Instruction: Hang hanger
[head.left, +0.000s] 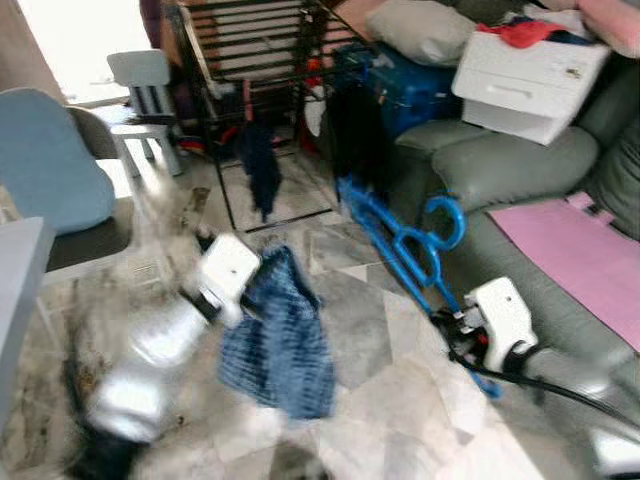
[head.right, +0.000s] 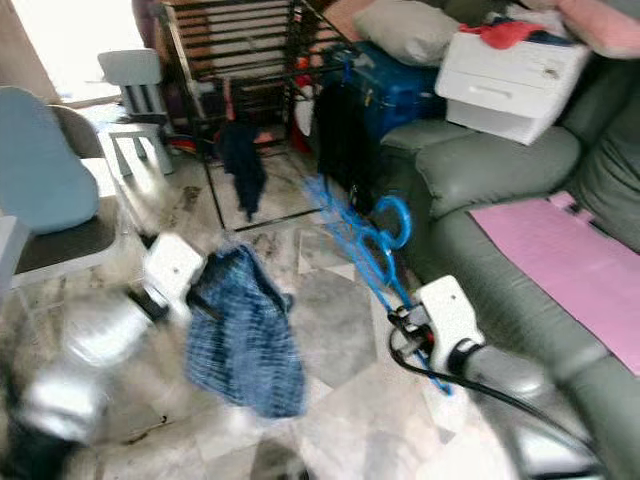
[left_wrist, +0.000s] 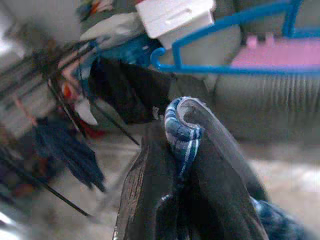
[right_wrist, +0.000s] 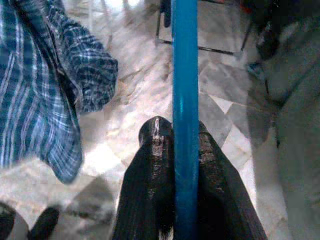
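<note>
A blue hanger (head.left: 400, 240) was held by the right hand (right_wrist: 186, 150), its bar pinched between the two black fingers (right_wrist: 150, 195); it was raised over the marble floor (head.left: 400, 400), stretching from that hand toward the black drying rack (head.left: 250, 60), beside the grey sofa (head.left: 520, 170). A blue checked shirt (head.left: 280, 340) was gripped by the left hand (left_wrist: 182, 150), a fold of cloth being pressed between its fingers, and was seen hanging above the floor. The head views were blurred, so the hanger's far end could not be placed with certainty. A pink mat (head.left: 570, 250) was laid on the sofa seat, and a white box (head.left: 525, 70) was rested at its far end.
</note>
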